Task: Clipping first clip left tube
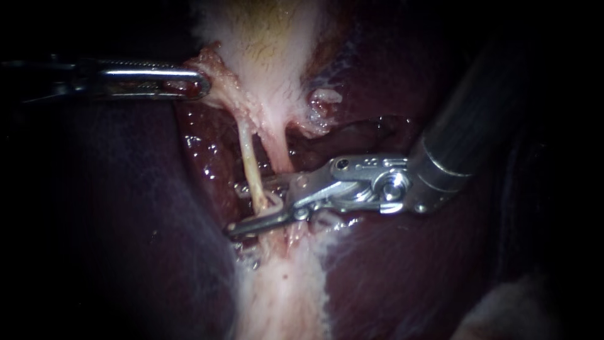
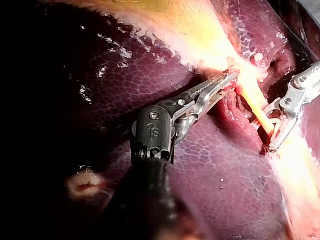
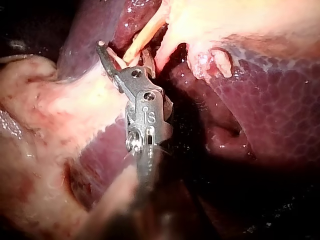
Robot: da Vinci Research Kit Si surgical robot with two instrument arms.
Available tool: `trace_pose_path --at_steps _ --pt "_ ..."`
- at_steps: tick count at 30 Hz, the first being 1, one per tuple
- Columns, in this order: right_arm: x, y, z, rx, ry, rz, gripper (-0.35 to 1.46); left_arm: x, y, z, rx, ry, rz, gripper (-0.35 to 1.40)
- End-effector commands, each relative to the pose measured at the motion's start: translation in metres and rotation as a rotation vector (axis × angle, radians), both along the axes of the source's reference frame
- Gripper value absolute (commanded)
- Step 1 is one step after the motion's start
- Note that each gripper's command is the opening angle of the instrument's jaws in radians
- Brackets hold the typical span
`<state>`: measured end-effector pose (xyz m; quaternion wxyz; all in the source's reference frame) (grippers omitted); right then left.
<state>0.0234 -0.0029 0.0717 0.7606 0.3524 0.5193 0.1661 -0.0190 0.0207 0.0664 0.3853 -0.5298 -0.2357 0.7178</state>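
- Left instrument point(image 1: 189, 83) enters from 9 o'clock, with jaws at 10 o'clock clamped narrow on a tissue edge point(image 1: 211, 63) below the gallbladder point(image 1: 270, 38).
- Left tube point(image 1: 249, 160), thin and pale, sits just 9 o'clock of centre, beside the pinker right tube point(image 1: 280, 151).
- Right instrument point(image 1: 248, 208) enters from 2 o'clock. Its jaws are wide apart and straddle the left tube, and a clip point(image 1: 275, 200) loops around it.
- Liver point(image 1: 440, 271) lies all around.
- Only the wrist views show a stamped mark point(image 3: 148, 116) on each instrument's wrist.
- Right wrist view: the tube point(image 3: 142, 37) runs between the spread jaws of the right instrument point(image 3: 125, 52).
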Motion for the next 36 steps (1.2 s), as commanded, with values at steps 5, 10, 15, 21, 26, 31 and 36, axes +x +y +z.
trace_pose_path --at_steps 5,10,15,21,26,31,36 --pt "0.0000 -0.0013 -0.0018 0.040 0.036 -0.044 0.50 0.0001 0.0000 0.0001 0.000 0.000 0.000 -0.35" --pt "0.0003 -0.0029 -0.0040 0.063 0.078 -0.079 0.50 0.0001 0.0000 0.0001 0.000 0.000 0.001 -0.35" --pt "0.0008 -0.0042 -0.0062 0.101 0.136 -0.106 0.50 0.0001 0.0000 0.0001 0.000 -0.001 0.001 -0.35" --pt "0.0014 -0.0049 -0.0074 0.130 0.184 -0.152 0.48 0.0001 0.0000 0.0001 0.000 -0.001 0.001 -0.35" --pt "0.0013 -0.0044 -0.0071 0.124 0.185 -0.151 0.45 0.0001 0.0000 0.0001 0.000 -0.001 0.001 -0.35" --pt "0.0008 -0.0038 -0.0065 0.133 0.175 -0.137 0.36 0.0001 0.0000 0.0001 0.000 -0.001 0.001 -0.35" --pt "0.0003 -0.0032 -0.0059 0.131 0.172 -0.126 0.25 0.0001 0.0001 0.0001 0.000 -0.001 0.001 -0.35"
